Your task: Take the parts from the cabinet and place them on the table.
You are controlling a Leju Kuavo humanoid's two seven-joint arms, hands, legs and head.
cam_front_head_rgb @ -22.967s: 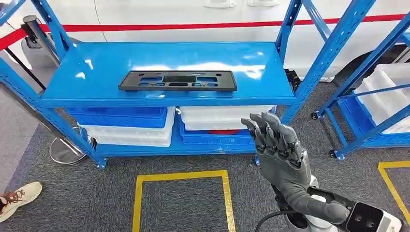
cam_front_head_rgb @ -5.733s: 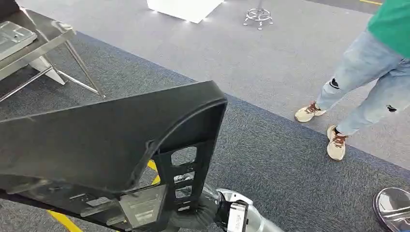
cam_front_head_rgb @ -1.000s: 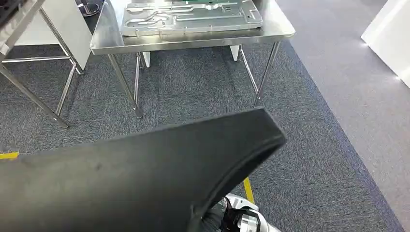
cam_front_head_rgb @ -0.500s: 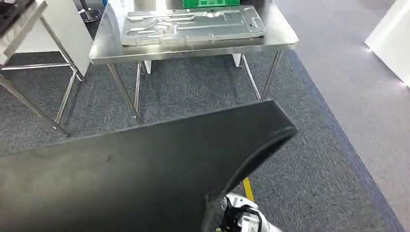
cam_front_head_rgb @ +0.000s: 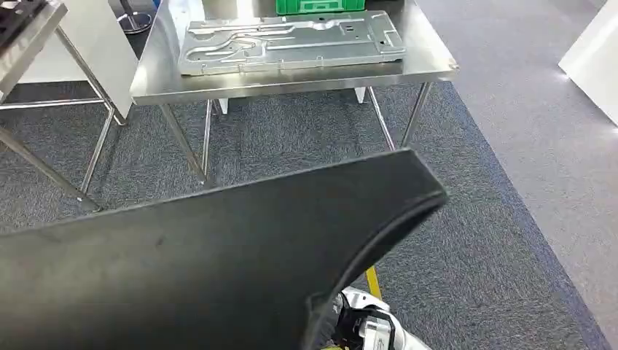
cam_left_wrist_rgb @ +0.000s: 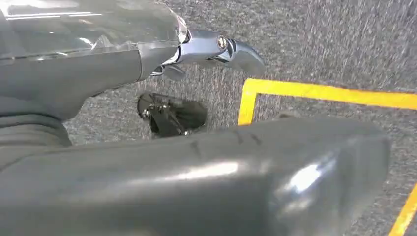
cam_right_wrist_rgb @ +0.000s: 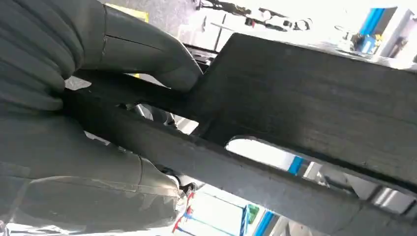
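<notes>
Head view: the steel table (cam_front_head_rgb: pixel 430 67) lies ahead beyond the black part (cam_front_head_rgb: pixel 218 270), whose long axis runs crosswise. The right hand (cam_right_wrist_rgb: pixel 74 98) grips the part; the left hand is empty.

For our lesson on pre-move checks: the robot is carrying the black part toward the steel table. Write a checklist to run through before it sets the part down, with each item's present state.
1. Right robot hand grips the black part: ok; the thumb presses on it in the right wrist view.
2. Left robot hand grips the part: no; the hand is empty.
3. Steel table ahead of the robot: ok.
4. Free room on the table: not ok; a silver metal panel and a green crate take up most of it.
5. Path across the carpet: cannot tell; the part hides the near floor.
</notes>
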